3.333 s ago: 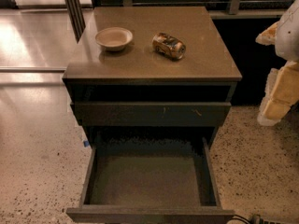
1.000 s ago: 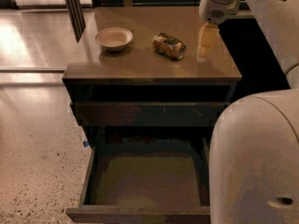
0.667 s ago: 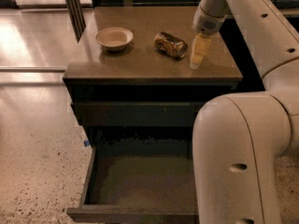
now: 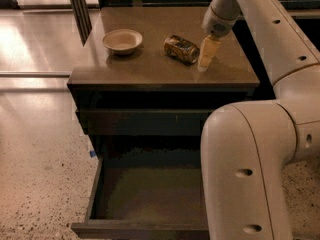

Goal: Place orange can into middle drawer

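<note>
The orange can (image 4: 181, 48) lies on its side on the brown cabinet top (image 4: 150, 69), right of centre. My gripper (image 4: 207, 55) hangs just to the right of the can, pointing down at the top, close beside the can. The middle drawer (image 4: 145, 194) is pulled open at the bottom of the view, its olive-brown floor bare. My white arm covers the drawer's right part.
A beige bowl (image 4: 122, 40) stands on the cabinet top, left of the can. A shut dark drawer front (image 4: 142, 121) sits above the open drawer. Speckled floor (image 4: 40, 174) lies to the left. A dark post (image 4: 79, 9) stands at the back left.
My arm has swung in from the right, and the gripper has moved left and down toward the can's right side. The can and bowl have not moved.
</note>
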